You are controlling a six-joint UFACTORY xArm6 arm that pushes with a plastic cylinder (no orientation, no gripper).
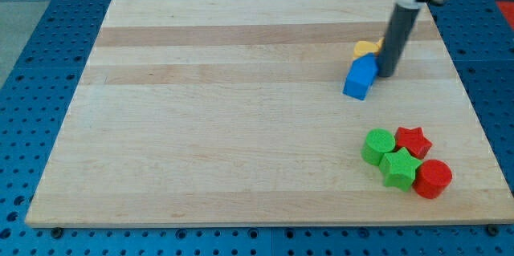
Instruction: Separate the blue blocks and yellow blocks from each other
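In the camera view, my tip (386,74) sits near the view's upper right of the wooden board (241,111); there is no hand on this arm to open or close, only the dark rod, so nothing is gripped and everything is done by pushing. The tip stands just at the right edge of the blue block (361,77), apparently touching it, and just below the yellow block (368,47), the right end of which hides behind the rod; I cannot make out the yellow one's shape. Blue and yellow look to be touching or very nearly so; I judge the tip is set in the corner between them so that a push can part the pair, the blue one going toward the view's lower left; the separation is not yet done.

Well apart, toward the view's lower right, a cluster lies close together: a green cylinder (377,145), a green star (398,168), a red star (413,140) and a red cylinder (434,178); they are no part of this job, and I would steer the blue clear of them.
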